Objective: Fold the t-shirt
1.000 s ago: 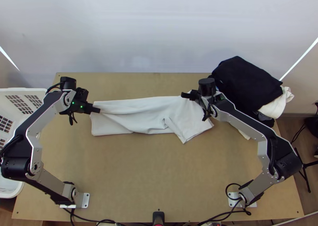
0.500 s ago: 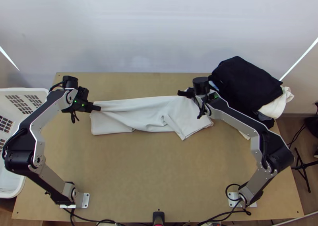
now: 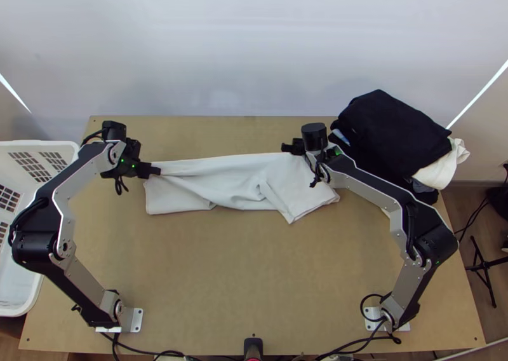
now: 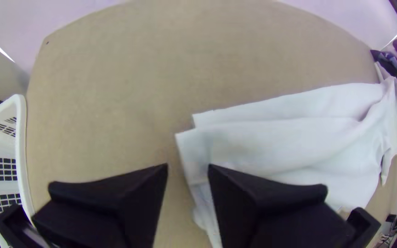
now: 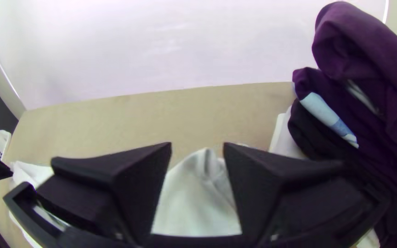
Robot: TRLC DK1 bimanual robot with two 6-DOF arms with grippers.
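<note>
Two arms stood at the near edge of the bench (image 3: 254, 265). The left arm (image 3: 35, 250) bowed outward over the rim of a white basket (image 3: 22, 310), then bent inward; the right arm (image 3: 438, 243) bowed outward likewise and angled back toward the middle. Beyond the bare near part, the white t-shirt (image 3: 238, 184) lay as a long, wrinkled, layered band across the far half of the bench, a flap at its right portion angled toward the near edge. The left hand (image 3: 155, 170) pointed inward at the band's left end, its fingers apart; in the left wrist view, one was over cloth and the other over bare bench. The right hand (image 3: 286, 147) was at the far edge of the right portion, directed leftward, its fingers also apart, with a peak of white cloth visible in the gap. Contact with the cloth could not be told for either hand. Just beside the right portion, toward the far right corner, lay a pile of dark and pale clothes (image 3: 387, 129).
</note>
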